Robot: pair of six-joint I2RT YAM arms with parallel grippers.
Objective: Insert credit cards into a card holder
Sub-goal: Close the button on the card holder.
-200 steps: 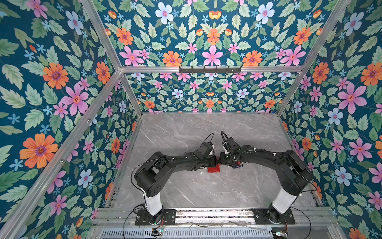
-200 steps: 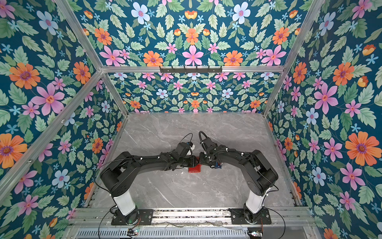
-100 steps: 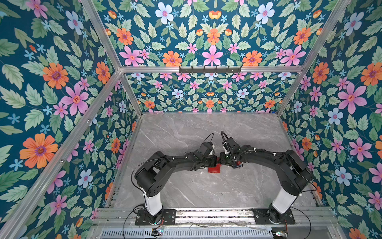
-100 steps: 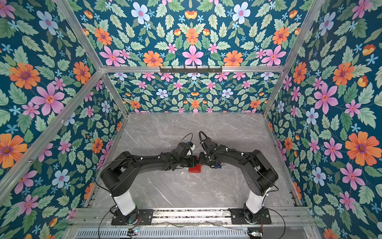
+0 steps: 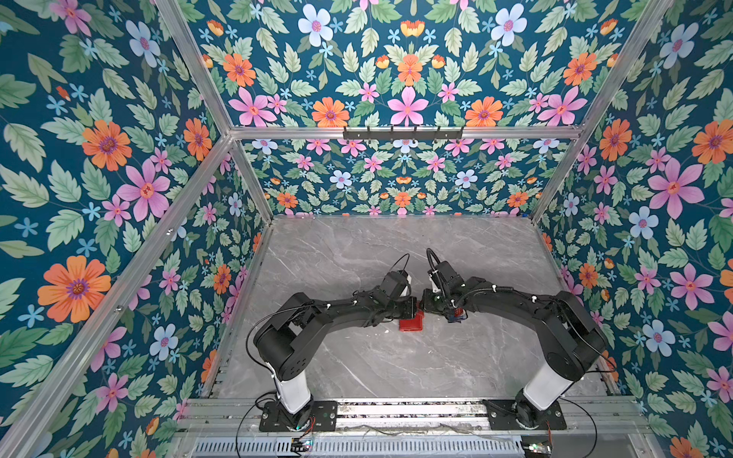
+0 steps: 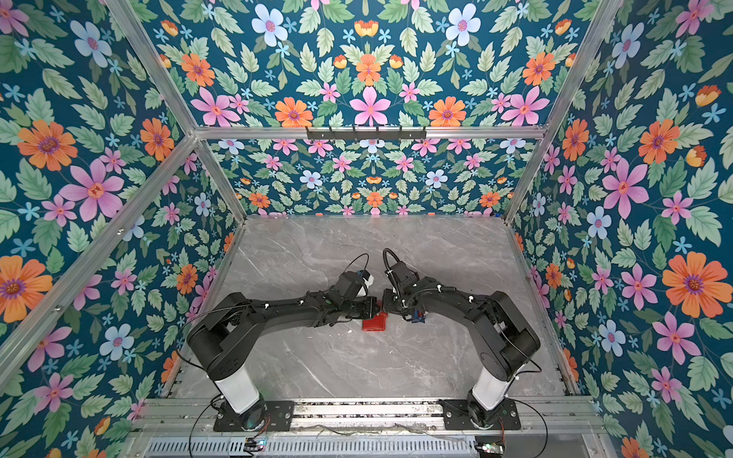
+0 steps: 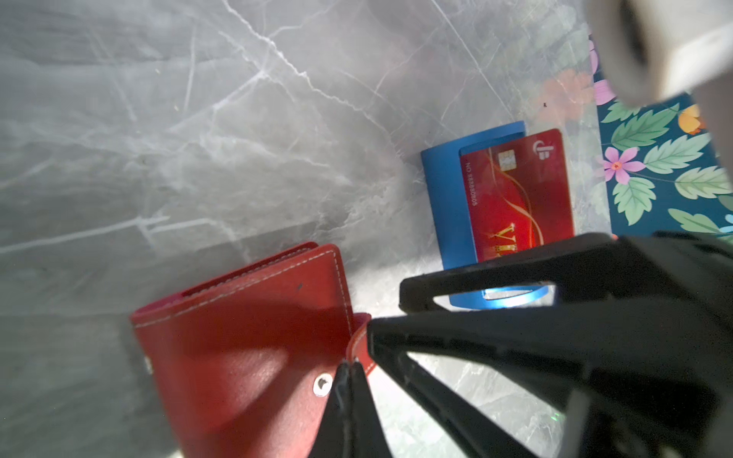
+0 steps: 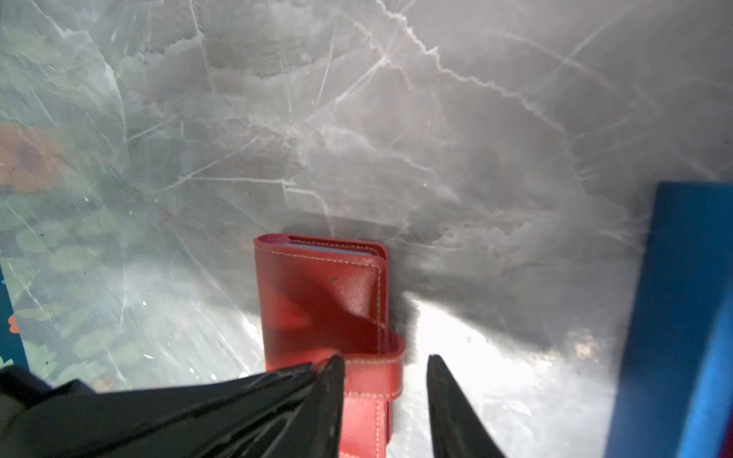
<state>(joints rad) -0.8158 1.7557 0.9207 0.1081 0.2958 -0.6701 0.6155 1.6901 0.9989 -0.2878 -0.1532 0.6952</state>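
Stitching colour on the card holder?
White, against the red card holder; clearest in the right wrist view.

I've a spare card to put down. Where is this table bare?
Bare: the grey marble table's far half, up to the floral back wall; the near stretch between the red leather card holder and the front metal rail. Crowded: the centre, around that holder and the blue tray.

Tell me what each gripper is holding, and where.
The left gripper looks shut on the snap tab of the red wallet; the right gripper is open, holding nothing.
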